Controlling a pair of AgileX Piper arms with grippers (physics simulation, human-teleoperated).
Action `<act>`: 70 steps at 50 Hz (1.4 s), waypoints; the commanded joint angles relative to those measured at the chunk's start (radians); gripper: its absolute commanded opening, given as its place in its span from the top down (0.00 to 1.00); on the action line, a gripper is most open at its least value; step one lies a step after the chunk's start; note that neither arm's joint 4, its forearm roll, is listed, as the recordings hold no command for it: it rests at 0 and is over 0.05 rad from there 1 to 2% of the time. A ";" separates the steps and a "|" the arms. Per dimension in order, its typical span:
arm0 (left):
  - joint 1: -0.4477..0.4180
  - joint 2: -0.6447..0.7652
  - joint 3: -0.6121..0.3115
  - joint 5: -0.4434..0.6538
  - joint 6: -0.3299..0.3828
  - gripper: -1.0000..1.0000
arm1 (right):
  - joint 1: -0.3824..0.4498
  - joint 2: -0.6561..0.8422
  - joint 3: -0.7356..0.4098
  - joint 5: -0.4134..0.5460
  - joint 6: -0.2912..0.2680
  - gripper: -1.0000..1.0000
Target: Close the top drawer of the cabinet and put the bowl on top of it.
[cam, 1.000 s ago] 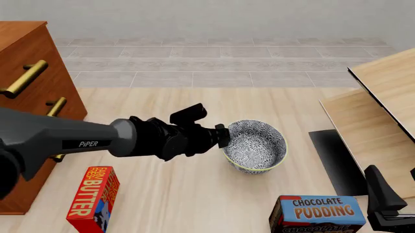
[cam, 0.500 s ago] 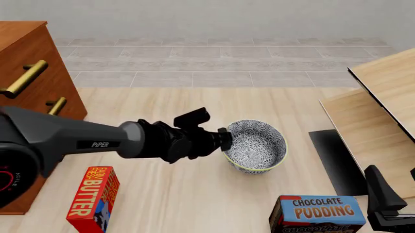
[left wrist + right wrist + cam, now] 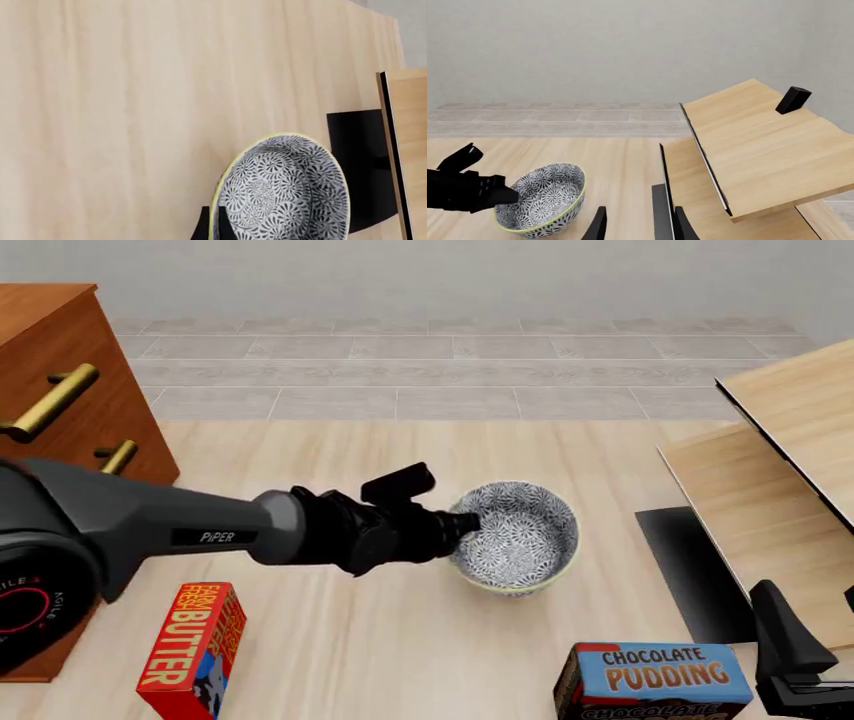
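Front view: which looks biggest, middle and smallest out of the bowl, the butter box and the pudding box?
1. Pudding box, though cut off and nearest the camera
2. Bowl
3. Butter box

Bowl and butter box look close, so that order is unsure.

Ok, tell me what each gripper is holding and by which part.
The left gripper grips the bowl by its near-left rim, tilting it. The right gripper holds nothing.

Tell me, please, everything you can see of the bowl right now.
The bowl is round and deep, looks ceramic, and carries a dark blue-grey and white floral pattern inside and out, with a pale yellow-green rim. It is empty and tilted, its opening leaning toward the right arm's side, its gripped edge lifted off the light wooden table. The left gripper grips its near-left rim, one of the fingers inside the wall and one outside. Nothing else touches it.
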 commanded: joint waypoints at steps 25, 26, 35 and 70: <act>0.033 -0.242 0.016 0.140 0.042 1.00 | 0.000 -0.001 -0.001 0.002 0.000 0.00; 0.032 -0.255 0.018 0.147 0.042 1.00 | 0.000 -0.001 -0.001 0.002 0.000 0.00; 0.043 -0.347 0.030 0.199 0.049 1.00 | 0.000 -0.001 -0.001 0.002 0.000 0.00; 0.113 -0.663 0.125 0.348 0.079 1.00 | 0.000 -0.001 -0.001 0.002 0.000 0.00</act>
